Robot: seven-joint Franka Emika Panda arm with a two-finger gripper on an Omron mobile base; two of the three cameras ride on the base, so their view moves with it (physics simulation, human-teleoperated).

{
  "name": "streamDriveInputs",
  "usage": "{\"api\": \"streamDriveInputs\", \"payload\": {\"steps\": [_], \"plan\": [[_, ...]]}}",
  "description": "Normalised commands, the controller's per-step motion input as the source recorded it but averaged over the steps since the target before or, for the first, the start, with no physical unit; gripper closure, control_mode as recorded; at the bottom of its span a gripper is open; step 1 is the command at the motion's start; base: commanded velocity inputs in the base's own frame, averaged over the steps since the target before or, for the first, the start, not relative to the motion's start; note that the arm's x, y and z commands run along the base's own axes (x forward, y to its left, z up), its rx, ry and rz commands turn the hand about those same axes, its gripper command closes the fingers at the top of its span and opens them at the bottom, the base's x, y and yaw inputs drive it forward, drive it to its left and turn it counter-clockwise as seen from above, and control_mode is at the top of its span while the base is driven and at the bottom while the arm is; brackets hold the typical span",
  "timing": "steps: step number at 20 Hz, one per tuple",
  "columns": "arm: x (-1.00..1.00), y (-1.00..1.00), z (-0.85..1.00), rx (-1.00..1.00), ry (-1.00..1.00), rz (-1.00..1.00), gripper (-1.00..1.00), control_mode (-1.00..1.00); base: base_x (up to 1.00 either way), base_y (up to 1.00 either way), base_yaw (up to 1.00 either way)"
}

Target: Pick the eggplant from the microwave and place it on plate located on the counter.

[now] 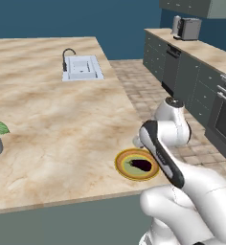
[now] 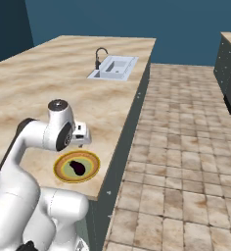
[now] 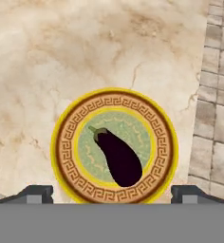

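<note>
Counter below gripper: eggplant lies on plate, fingers wide apart. Placement looks done; next, lift clear.

No legible text, label, brand, number or sign appears in any view. The plate near the counter front edge carries a band of Greek-key ornament around its rim (decorative pattern only, no characters). The dark strip on the robot arm shows a faint light mark in the left base view; it is too small and blurred to read.
</note>
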Motion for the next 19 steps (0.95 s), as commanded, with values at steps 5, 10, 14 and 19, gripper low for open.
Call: {"api": "streamDriveInputs", "payload": {"steps": [5, 10, 14, 19], "plan": [[-0.99, -0.01, 0.95, 0.03, -0.29, -0.02, -1.00, -1.00, 0.00, 0.00, 0.00], [-0.78, 0.00, 0.96, 0.00, -0.20, -0.05, -1.00, -1.00, 0.00, 0.00, 0.00], [-0.52, 0.00, 0.85, 0.00, -0.12, -0.07, -1.00, -1.00, 0.00, 0.00, 0.00], [-0.42, 0.00, 0.74, 0.00, -0.08, -0.07, -1.00, -1.00, 0.00, 0.00, 0.00]]}}
